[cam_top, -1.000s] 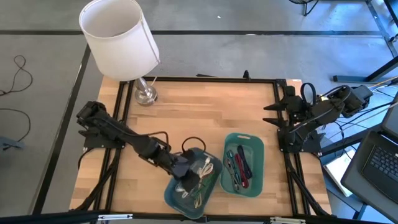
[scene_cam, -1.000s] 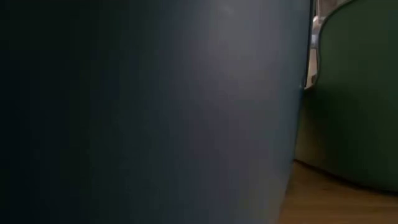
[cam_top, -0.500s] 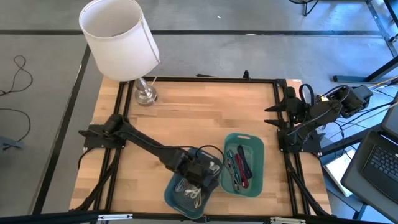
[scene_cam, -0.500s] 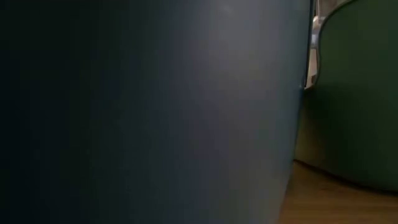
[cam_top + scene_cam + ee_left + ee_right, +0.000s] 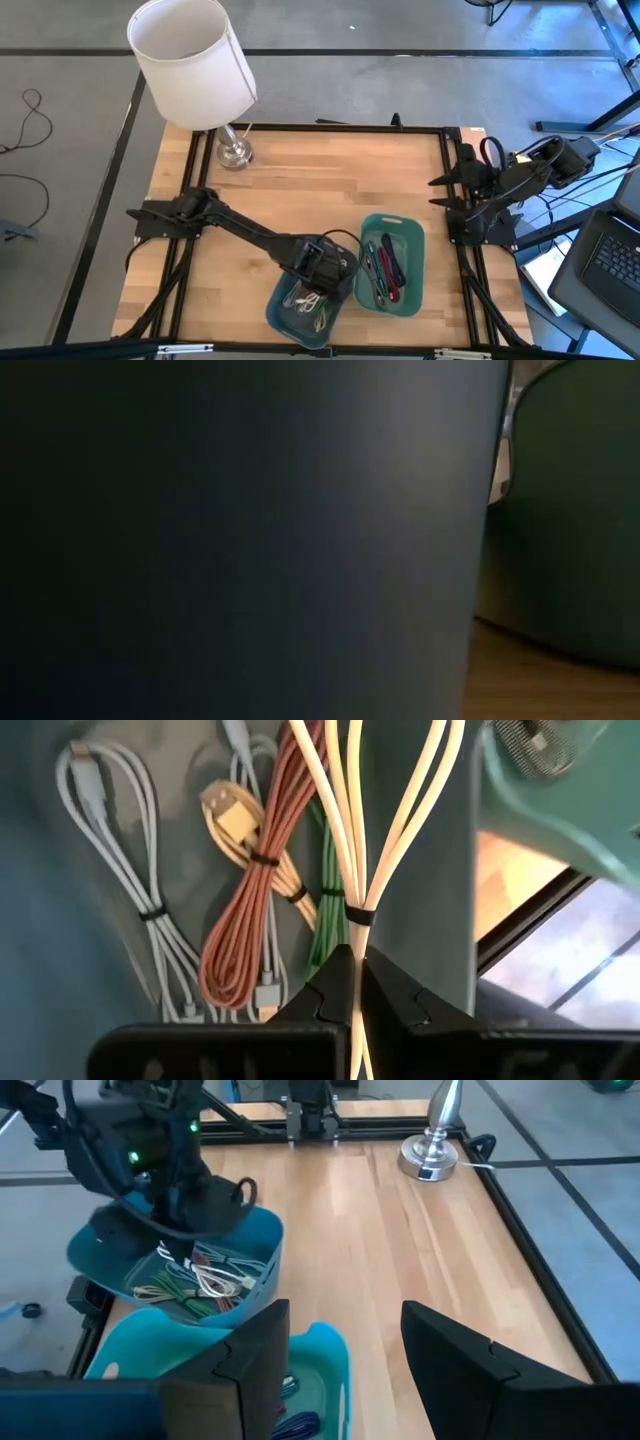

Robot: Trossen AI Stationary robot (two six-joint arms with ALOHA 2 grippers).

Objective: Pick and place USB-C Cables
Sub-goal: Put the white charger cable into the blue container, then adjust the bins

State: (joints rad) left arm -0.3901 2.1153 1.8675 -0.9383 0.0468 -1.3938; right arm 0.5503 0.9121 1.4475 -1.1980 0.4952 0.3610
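My left gripper (image 5: 325, 268) (image 5: 356, 965) hovers over the blue tray (image 5: 285, 318) at its side nearest the teal tray (image 5: 412, 240), shut on a cream-white USB-C cable (image 5: 352, 830). Below it in the blue tray lie a white cable (image 5: 125, 860), a salmon-red one (image 5: 250, 925), a beige one (image 5: 232, 815) and a green one (image 5: 325, 905). The teal tray holds red, grey and dark cables (image 5: 383, 265). My right gripper (image 5: 445, 190) (image 5: 345, 1370) waits open at the table's right edge. My left gripper pinches the cream-white cable between its two fingers, on the bundled strands (image 5: 356, 935) just beside the black tie (image 5: 358, 916). The fingers come from above, pointing down, and lie along the strands. The cable's loops hang below the fingers (image 5: 190, 1260) over the blue tray's wall.
A lamp with a white shade (image 5: 192, 62) and a chrome foot (image 5: 234, 152) stands at the table's far left corner. The blue tray's wall (image 5: 240, 540) fills the low view, with the teal tray (image 5: 570, 520) beside it. Bare wood (image 5: 330, 180) lies beyond the trays.
My left gripper, shut on the cream-white cable, has moved from the blue tray's middle down and toward the teal tray, the arm stretching out low across the table. The cable has come down toward the pile. The blue tray's wall has shifted slightly in the low view.
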